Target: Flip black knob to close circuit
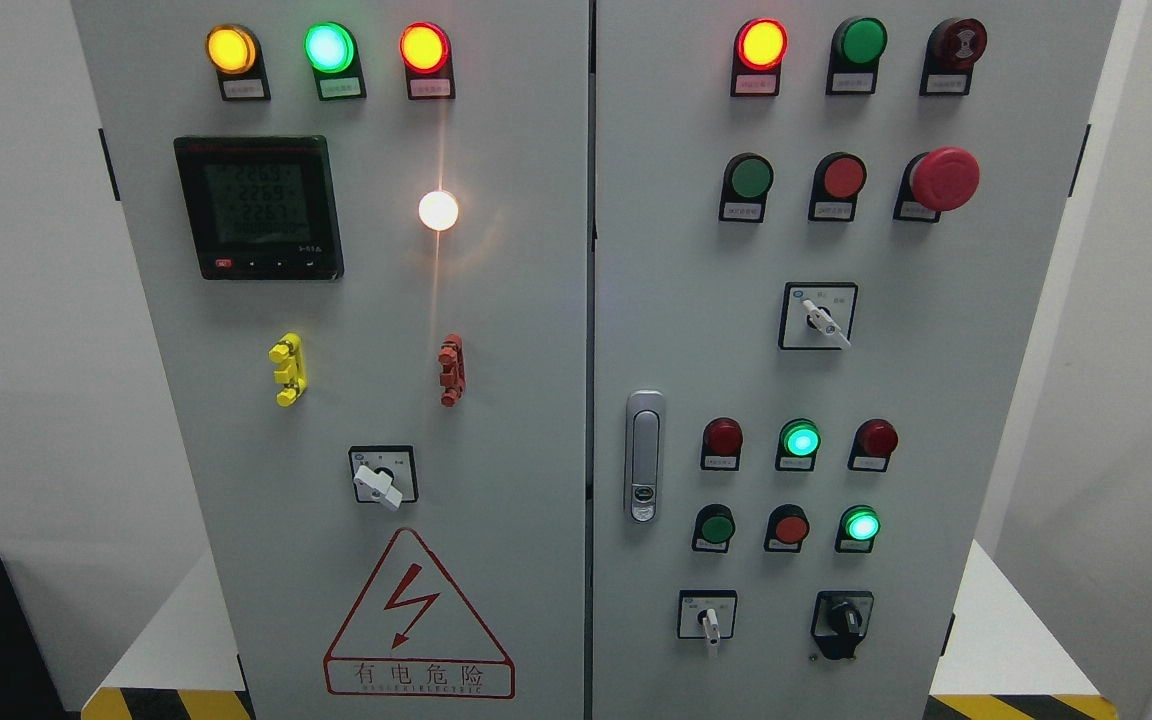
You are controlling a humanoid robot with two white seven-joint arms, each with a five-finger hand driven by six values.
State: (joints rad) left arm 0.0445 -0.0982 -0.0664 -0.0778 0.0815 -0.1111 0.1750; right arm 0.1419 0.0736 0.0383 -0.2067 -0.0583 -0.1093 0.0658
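The black knob [844, 620] sits at the lower right of the grey cabinet's right door [986, 400], on a black base, its grip standing about upright. Neither of my hands nor arms shows in the head view. Nothing touches the knob.
A white-handled switch [708, 622] is just left of the knob. Green and red buttons [789, 527] and lit green lamps [861, 524] sit above it. A second white switch [819, 318], a red mushroom stop button [942, 180] and a door latch [644, 455] are on the door. The left door holds a meter [258, 207].
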